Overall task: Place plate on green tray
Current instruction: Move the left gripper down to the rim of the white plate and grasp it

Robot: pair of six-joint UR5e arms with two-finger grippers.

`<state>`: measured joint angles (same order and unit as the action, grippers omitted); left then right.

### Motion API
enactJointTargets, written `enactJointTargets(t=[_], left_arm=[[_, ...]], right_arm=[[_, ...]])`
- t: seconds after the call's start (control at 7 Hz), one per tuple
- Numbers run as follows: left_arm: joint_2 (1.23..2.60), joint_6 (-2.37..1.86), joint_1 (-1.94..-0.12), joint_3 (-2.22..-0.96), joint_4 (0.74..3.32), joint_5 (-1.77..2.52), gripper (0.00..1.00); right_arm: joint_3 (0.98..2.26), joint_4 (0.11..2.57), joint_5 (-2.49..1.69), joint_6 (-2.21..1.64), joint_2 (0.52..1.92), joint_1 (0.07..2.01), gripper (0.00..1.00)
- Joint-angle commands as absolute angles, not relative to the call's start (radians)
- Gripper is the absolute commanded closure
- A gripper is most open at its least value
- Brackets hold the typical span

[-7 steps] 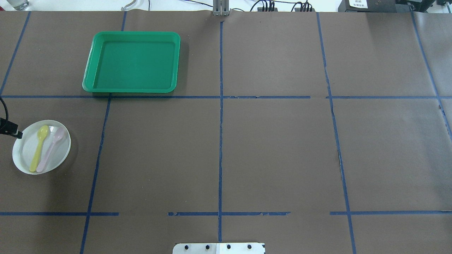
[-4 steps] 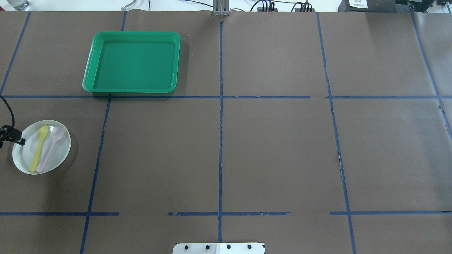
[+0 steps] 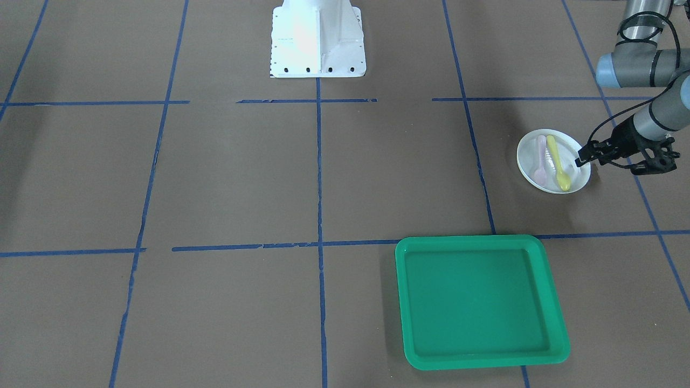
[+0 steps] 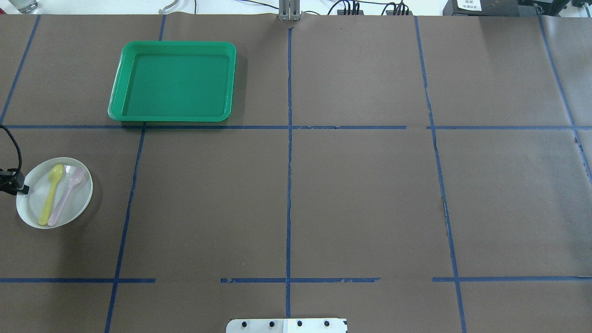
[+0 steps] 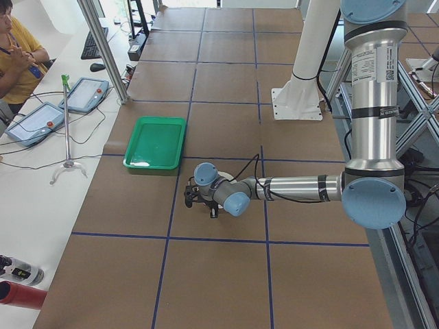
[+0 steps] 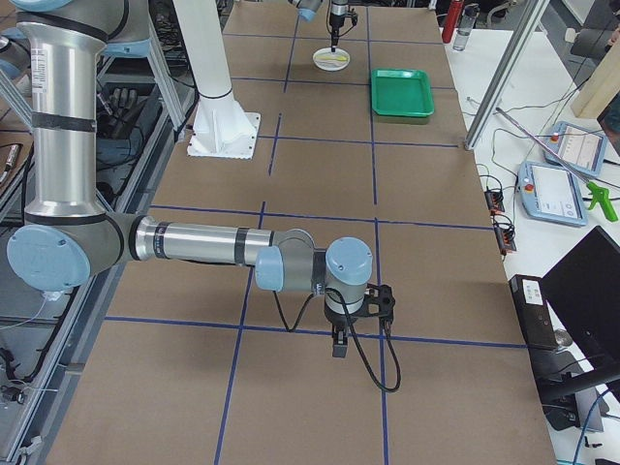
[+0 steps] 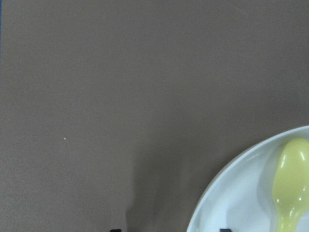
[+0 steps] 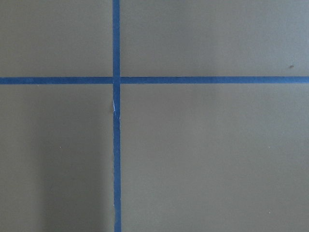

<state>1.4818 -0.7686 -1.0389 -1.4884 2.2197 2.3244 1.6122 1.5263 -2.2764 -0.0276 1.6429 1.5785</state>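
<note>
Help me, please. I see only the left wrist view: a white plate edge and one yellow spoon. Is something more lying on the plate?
Observer: Yes. A pink spoon lies beside the yellow spoon on the plate.
Operator: Where is the green tray?
Observer: The green tray sits on the table apart from the plate, farther from the robot and nearer the middle.
Operator: And the right gripper?
Observer: The right gripper hangs over a cross of blue tape, far from the plate. I cannot tell whether it is open or shut.
</note>
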Motion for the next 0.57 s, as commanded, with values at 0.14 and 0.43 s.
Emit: enactJointTargets(t=[0.14,0.43], left_arm=[[1.480,-0.859,-1.043,-1.643,2.220,2.335,1.00],[1.565,-1.040,-1.055,-1.701,2.220,2.410,1.00]], right_arm=[[1.612,1.526,-2.276,-0.028,1.643,1.578,0.00],[1.612,1.526,-2.276,-0.028,1.643,1.578,0.00]])
